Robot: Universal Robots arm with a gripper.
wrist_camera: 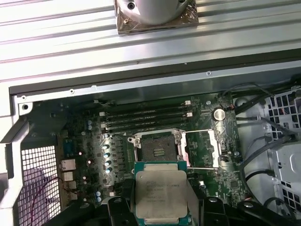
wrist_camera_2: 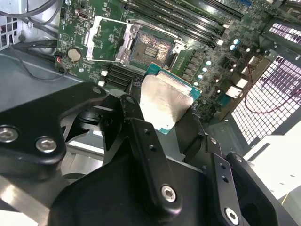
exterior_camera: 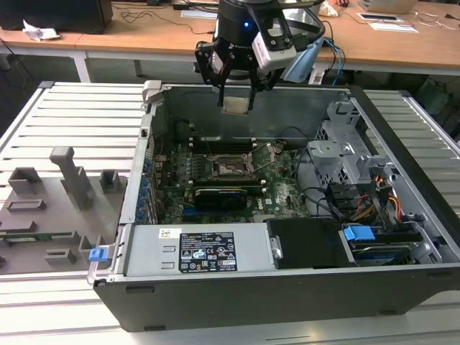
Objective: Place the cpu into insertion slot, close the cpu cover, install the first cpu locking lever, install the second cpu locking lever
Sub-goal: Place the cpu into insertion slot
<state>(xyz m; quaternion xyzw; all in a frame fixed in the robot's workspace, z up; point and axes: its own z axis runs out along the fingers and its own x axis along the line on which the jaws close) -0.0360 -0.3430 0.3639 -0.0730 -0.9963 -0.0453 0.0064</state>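
Note:
The cpu (exterior_camera: 237,106) is a flat silvery square chip held between my gripper's (exterior_camera: 237,99) fingers, which are shut on its edges. It hangs above the open computer case, over the back part of the green board. In both wrist views the cpu (wrist_camera_2: 164,101) (wrist_camera: 160,193) sits clamped by black fingers (wrist_camera_2: 134,106), with the gripper (wrist_camera_2: 164,107) (wrist_camera: 160,207) closed around it. The insertion slot (exterior_camera: 230,169) (wrist_camera_2: 150,47) (wrist_camera: 157,149) lies bare below, its pin field showing. The cpu cover (wrist_camera_2: 106,37) (wrist_camera: 202,148) is swung open beside the slot.
Long black memory slots (wrist_camera: 146,117) run beside the socket. A black card (exterior_camera: 226,195) lies in front of it, then the power supply (exterior_camera: 205,251). A metal drive cage (exterior_camera: 345,144) and cables stand at the exterior view's right. Grey fixtures (exterior_camera: 72,180) sit outside the case on the left.

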